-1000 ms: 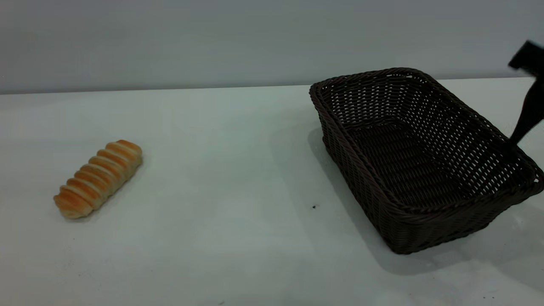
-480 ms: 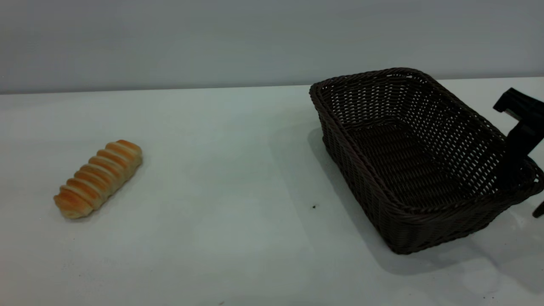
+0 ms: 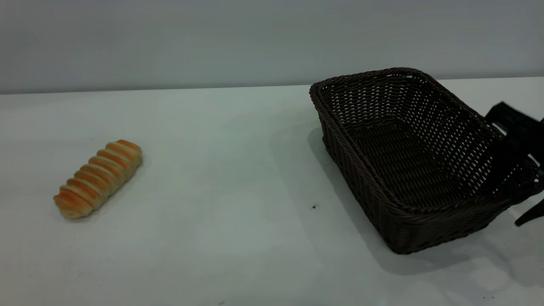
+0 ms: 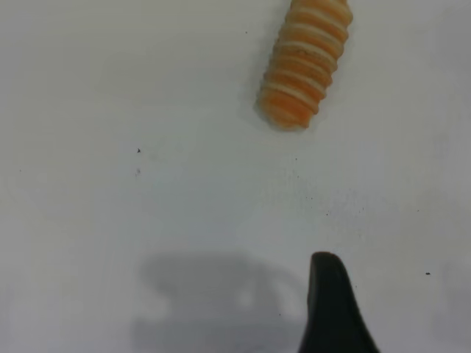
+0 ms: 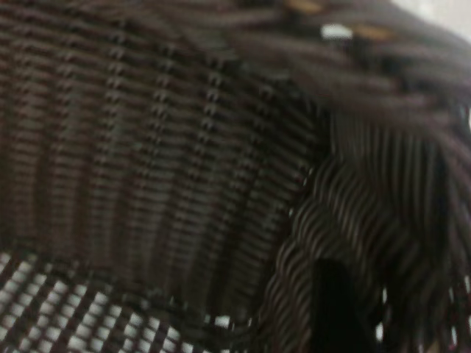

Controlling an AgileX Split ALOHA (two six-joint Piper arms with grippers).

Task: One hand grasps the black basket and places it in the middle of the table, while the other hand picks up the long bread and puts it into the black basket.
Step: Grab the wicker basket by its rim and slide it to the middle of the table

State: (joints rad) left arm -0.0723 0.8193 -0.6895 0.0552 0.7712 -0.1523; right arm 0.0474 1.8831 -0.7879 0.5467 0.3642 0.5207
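Observation:
The black basket (image 3: 418, 157) stands on the table (image 3: 229, 178) at the right, turned at an angle. My right gripper (image 3: 522, 187) is open and straddles the basket's near right corner rim: one finger inside against the wall, the other outside just above the table. The right wrist view is filled by the basket's weave (image 5: 169, 169), with one dark finger (image 5: 331, 309) against it. The long bread (image 3: 98, 178) lies on the table at the far left. In the left wrist view the bread (image 4: 304, 62) lies well ahead of my left gripper's one visible finger (image 4: 329, 305); this gripper holds nothing.
A grey wall (image 3: 212, 38) runs behind the table's far edge. A tiny dark speck (image 3: 314, 207) lies on the table left of the basket. Bare tabletop lies between the bread and the basket.
My right gripper has come down from above the basket's right side onto its near right corner rim. The basket and the bread have not moved.

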